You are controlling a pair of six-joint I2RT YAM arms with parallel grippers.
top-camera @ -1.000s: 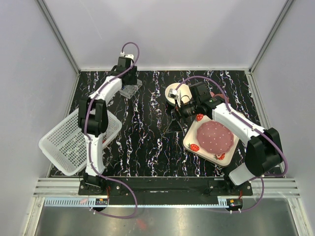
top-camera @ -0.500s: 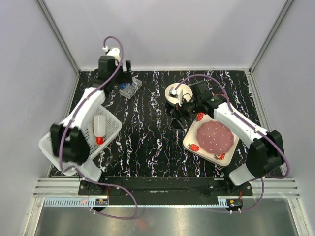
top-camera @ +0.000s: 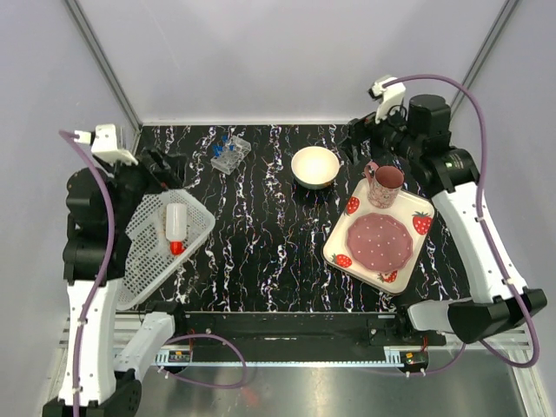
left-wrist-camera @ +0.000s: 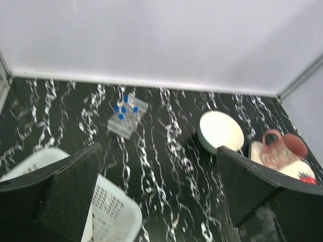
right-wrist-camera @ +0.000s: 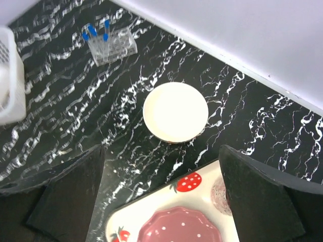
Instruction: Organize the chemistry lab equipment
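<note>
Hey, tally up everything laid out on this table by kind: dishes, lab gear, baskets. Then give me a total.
Dishes: 3 (white bowl, pink mug, strawberry plate)
Lab gear: 2 (tube rack with its blue-capped tubes, squeeze bottle lying in the basket)
Baskets: 1 (white basket)
Total: 6

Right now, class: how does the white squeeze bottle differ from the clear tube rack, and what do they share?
The squeeze bottle lies on its side inside the basket; the tube rack stands on the table, farther back. The squeeze bottle is opaque white with a red cap; the tube rack is clear and holds blue-capped tubes. Neither is held.
</note>
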